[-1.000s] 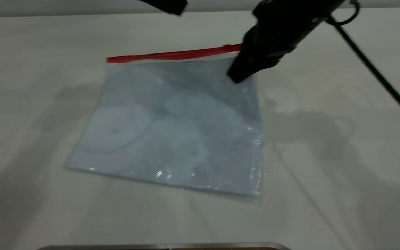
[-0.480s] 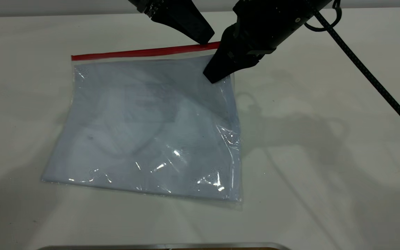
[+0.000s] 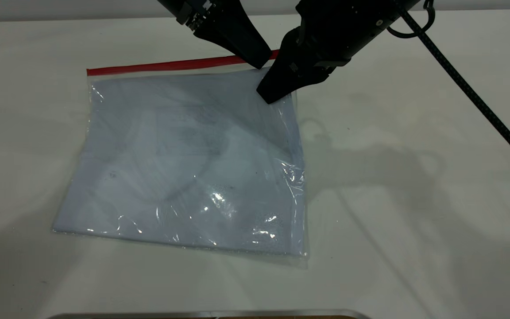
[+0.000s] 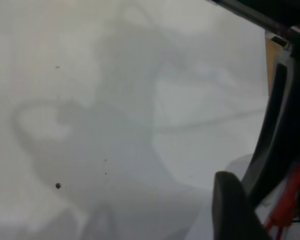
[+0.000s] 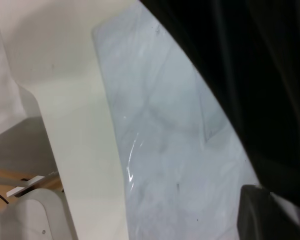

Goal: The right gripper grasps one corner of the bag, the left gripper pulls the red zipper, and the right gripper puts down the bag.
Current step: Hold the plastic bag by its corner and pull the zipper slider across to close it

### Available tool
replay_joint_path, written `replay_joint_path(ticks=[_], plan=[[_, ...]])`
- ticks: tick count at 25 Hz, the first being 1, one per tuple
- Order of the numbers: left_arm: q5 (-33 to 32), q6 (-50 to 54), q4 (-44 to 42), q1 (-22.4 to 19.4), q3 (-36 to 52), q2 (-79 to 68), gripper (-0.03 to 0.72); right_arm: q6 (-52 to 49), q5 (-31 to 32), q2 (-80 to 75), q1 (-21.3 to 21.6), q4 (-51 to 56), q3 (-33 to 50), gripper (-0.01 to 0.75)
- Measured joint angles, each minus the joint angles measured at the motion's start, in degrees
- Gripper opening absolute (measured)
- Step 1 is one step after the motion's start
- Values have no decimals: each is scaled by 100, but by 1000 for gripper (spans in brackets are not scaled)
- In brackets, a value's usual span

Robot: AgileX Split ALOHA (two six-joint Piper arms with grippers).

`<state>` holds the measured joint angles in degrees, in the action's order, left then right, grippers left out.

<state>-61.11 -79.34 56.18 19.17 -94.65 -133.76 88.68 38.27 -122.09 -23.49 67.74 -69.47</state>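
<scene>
Since half a second ago your left pincer has dropped closer to the red zipper, beside the right pincer, which appears clenched on the corner of the bag. The bag is held up off the desk by the right pincer. The left pincer's fingers are parted. Miss the slider, and it may drag plastic instead.
</scene>
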Motion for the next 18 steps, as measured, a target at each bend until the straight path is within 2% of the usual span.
replay_joint_path(ticks=[5,9,13,18], plan=[[11,0,0,3,0,0,228,0,-6,3,0,0,0,33],[-8,-59,6,7,0,0,149,0,-6,26,0,-6,7,33],[-37,-171,56,7,0,0,105,0,-6,69,30,-41,8,33],[-63,-213,181,-73,-6,0,100,0,53,154,139,-23,15,33]])
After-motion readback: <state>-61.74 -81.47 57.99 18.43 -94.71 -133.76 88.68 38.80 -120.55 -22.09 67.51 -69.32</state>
